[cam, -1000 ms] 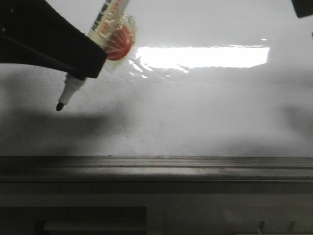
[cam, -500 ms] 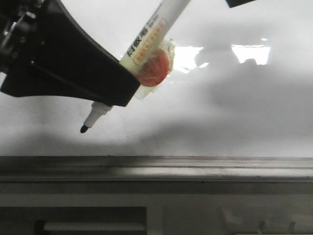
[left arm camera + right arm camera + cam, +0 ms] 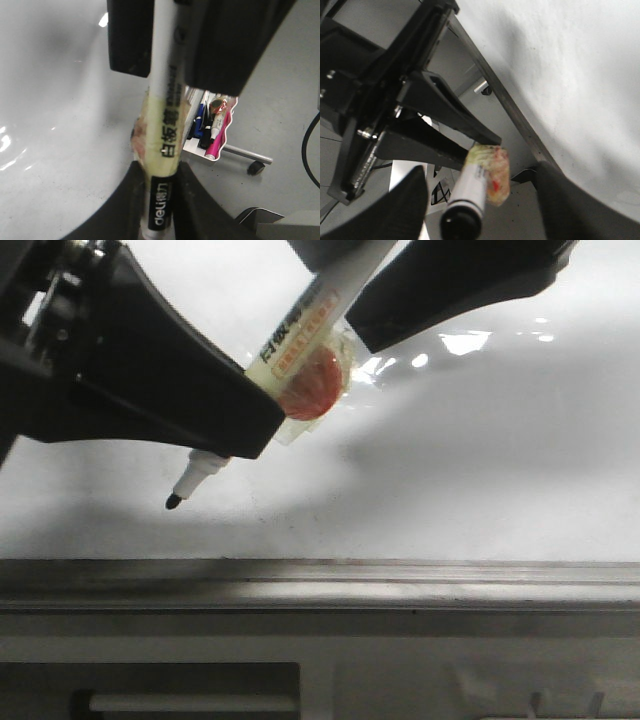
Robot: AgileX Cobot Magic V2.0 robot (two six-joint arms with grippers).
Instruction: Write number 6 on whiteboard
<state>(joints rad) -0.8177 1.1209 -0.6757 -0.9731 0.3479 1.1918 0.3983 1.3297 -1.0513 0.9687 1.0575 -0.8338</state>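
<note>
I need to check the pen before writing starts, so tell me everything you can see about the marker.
The marker is a slim white barrel with printed text, uncapped, its black tip bare and pointing down toward the whiteboard. An orange-red piece is taped on under yellowish film. The left gripper is clamped on its lower barrel; the open right gripper straddles its back end.

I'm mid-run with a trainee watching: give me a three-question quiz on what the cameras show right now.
1. True or false: the number 6 is already drawn on the whiteboard.
2. Which gripper is clamped on the marker? A) left gripper B) right gripper C) neither
3. Fill in: the right gripper's fingers sit on either side of the marker's ____ end, not yet closed.

Key
1. False: no black line shows on the board, and the tip hangs over blank white.
2. A
3. back (the end away from the tip)
</note>
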